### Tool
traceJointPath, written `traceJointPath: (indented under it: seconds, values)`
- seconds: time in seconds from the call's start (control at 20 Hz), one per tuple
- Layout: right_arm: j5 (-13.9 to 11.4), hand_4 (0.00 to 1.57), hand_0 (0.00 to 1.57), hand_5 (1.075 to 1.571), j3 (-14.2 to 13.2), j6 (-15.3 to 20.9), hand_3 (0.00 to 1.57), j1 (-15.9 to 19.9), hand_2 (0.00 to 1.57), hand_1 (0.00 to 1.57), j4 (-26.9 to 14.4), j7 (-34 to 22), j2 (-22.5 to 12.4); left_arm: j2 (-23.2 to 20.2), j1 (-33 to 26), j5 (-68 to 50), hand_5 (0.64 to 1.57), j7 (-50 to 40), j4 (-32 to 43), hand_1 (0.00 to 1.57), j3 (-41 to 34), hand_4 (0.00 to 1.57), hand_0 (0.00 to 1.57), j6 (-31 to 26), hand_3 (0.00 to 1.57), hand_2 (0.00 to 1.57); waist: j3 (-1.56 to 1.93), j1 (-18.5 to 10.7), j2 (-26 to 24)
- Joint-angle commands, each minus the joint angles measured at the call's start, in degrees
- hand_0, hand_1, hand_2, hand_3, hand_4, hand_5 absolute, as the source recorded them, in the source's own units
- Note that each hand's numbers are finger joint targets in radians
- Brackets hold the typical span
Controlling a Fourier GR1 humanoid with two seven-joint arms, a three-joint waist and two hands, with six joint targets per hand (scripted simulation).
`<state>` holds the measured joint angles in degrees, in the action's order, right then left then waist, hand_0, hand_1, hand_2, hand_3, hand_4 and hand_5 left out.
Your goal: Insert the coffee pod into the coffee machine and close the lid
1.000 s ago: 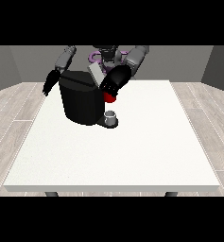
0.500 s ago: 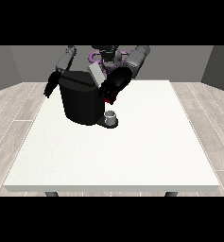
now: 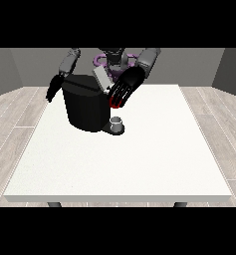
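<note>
The black coffee machine (image 3: pixel 87 107) stands at the table's far left, its grey lid (image 3: pixel 102 80) tilted up at the top. The hand at the view's right (image 3: pixel 125 87) hovers at the machine's upper right corner, next to the lid, with fingers straight and pointing down-left. Its fingertips cover most of a red thing at the machine (image 3: pixel 114 103). A small grey thing (image 3: pixel 117 123) sits on the machine's base below that hand. The hand at the view's left (image 3: pixel 54 89) hangs beside the machine's left wall, fingers relaxed and holding nothing.
The white table (image 3: pixel 139 159) stretches towards the camera in front of the machine and to its right. The robot's torso (image 3: pixel 114 59) stands behind the far edge.
The hand at the view's right has shifted a little up and right at the machine's top, and now hides more of the red thing. The other hand has barely moved.
</note>
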<state>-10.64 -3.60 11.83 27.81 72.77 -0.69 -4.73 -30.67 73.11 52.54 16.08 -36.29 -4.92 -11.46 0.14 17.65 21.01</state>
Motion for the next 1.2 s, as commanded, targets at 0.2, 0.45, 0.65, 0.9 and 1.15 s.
traceJointPath:
  seconds: [0.2,0.45,0.65,0.9,1.15]
  values:
    - [1.6,0.00,0.00,1.571,-2.3,0.6,0.00,-4.4,0.00,0.00,-4.7,-0.3,0.5,7.4,-7.8,-0.6,1.571,-3.0,-0.8,0.00,1.0,0.00,0.00,0.2,0.05,0.00,-0.13,-6.4,-8.8]
    - [2.9,0.00,0.00,1.571,-4.8,0.5,0.00,-10.6,0.00,0.00,-9.8,4.6,-0.1,14.8,-14.2,-4.6,1.571,-2.8,-4.1,0.00,0.8,0.00,0.00,-1.8,0.00,0.28,-0.11,-12.4,-16.9]
    - [2.5,0.00,0.00,1.571,-4.2,0.0,0.00,-14.7,0.00,0.00,-9.4,3.2,0.1,21.2,-19.1,-18.1,1.571,1.6,-3.4,0.00,-9.8,0.37,0.00,-2.3,0.00,0.00,-0.25,-15.4,-22.2]
    - [2.7,0.00,0.00,1.571,-6.2,1.7,0.00,-20.3,0.00,0.00,-10.5,4.9,-0.5,29.3,-30.1,-28.3,1.571,3.2,-2.0,0.00,-17.1,0.07,0.00,-3.6,0.00,0.00,-0.22,-21.3,-29.8]
    - [5.0,0.00,0.00,1.571,-4.3,-3.4,0.00,-20.1,0.00,0.00,-5.0,4.3,-0.6,29.7,-38.7,-29.0,1.571,3.2,-1.6,0.00,-16.6,0.39,0.00,-4.7,0.00,0.00,-0.16,-21.6,-36.6]
